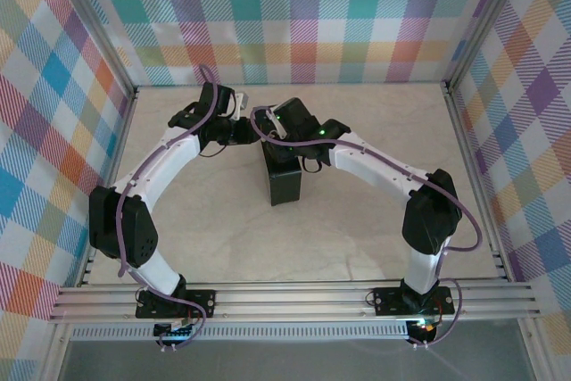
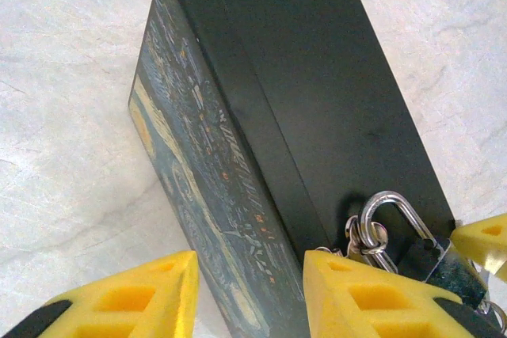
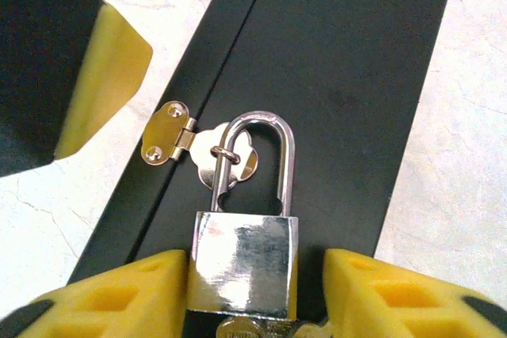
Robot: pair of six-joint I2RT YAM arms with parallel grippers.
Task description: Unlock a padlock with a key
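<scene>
Right wrist, right hand spread around padlock on hasp of tin, left hand part open beside tin

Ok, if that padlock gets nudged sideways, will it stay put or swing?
The padlock will probably swing: its shackle passes loosely through a small loop on the hasp. Its polished metal body looks dense for its size and likely slippery. The tin appears to stand on a narrow side, so a hard tug might tip it.

L end effector & R end effector meet over far end of dark tin, mid-table.
</scene>
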